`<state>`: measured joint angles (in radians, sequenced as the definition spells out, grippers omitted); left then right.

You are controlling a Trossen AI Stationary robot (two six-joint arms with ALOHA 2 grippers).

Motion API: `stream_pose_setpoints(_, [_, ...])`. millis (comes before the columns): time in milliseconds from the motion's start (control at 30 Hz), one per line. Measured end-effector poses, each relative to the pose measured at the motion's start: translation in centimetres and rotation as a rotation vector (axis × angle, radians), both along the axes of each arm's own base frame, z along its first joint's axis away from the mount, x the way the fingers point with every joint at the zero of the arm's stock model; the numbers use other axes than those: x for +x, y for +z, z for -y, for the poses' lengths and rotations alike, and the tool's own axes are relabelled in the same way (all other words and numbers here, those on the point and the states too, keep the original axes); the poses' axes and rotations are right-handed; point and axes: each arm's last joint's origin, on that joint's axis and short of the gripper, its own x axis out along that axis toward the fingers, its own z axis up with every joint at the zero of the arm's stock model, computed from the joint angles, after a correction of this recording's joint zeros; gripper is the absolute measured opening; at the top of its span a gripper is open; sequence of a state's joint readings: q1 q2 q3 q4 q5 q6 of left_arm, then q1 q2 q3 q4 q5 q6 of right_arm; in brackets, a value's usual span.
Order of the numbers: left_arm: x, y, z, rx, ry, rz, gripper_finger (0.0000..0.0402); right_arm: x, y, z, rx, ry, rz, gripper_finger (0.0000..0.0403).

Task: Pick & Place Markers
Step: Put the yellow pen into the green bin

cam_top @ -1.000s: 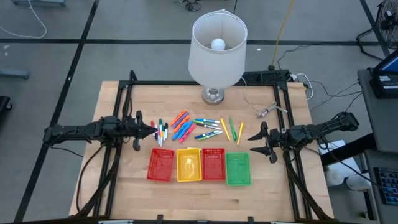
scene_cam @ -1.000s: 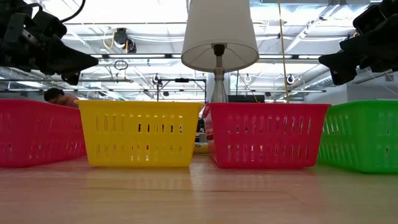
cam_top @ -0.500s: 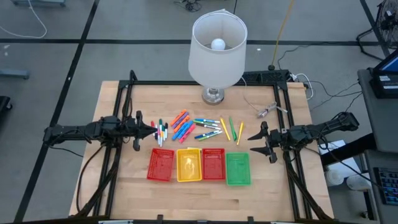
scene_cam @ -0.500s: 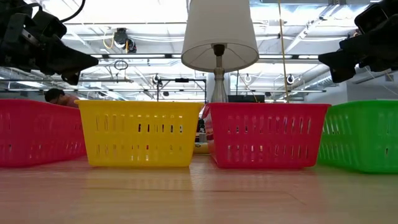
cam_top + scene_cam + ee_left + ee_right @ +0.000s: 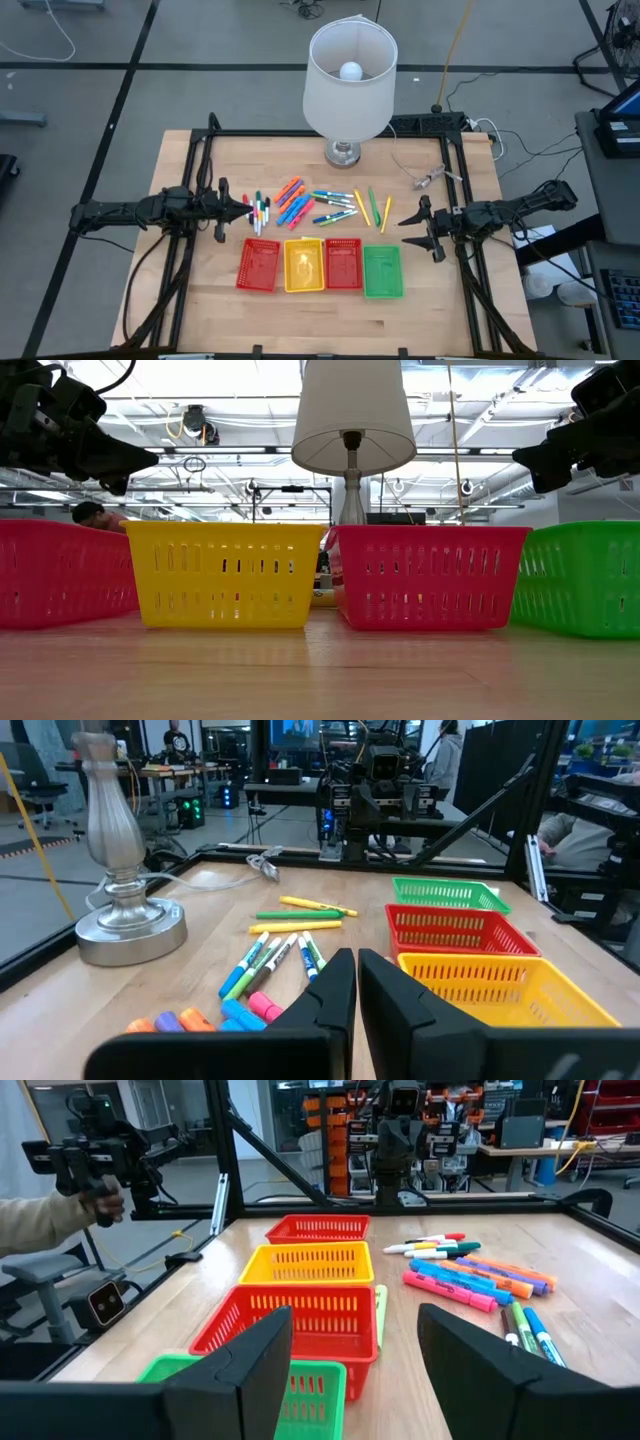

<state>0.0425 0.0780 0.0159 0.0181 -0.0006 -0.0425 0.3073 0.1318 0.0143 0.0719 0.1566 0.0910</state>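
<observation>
Several markers (image 5: 310, 205) in orange, blue, green, yellow, pink and white lie loose on the wooden table's middle, also seen as markers (image 5: 270, 960) and markers (image 5: 470, 1275) in the wrist views. My left gripper (image 5: 245, 210) hovers shut at their left, pointing level toward them, fingers together (image 5: 356, 970). My right gripper (image 5: 415, 230) hovers open at their right, also level, with nothing between its fingers (image 5: 355, 1340). Neither gripper touches a marker.
Nearer than the markers, a red tray (image 5: 258, 265), yellow tray (image 5: 304, 265), red tray (image 5: 343, 263) and green tray (image 5: 382, 271) stand in a row. A lamp (image 5: 348, 85) stands at the far middle, with cables and a small clip (image 5: 432, 177) to its right. A person's hand (image 5: 100, 1200) shows beyond the table.
</observation>
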Motion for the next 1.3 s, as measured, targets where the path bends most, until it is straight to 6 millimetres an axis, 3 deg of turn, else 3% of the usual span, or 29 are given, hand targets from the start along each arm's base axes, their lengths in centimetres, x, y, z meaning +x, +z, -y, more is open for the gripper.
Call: stream_pose_setpoints(1300, [0.0,0.01,0.0,-0.015,0.002,0.003,0.0021,0.0,0.29,-0.09,0.038,0.026,0.023,0.0208])
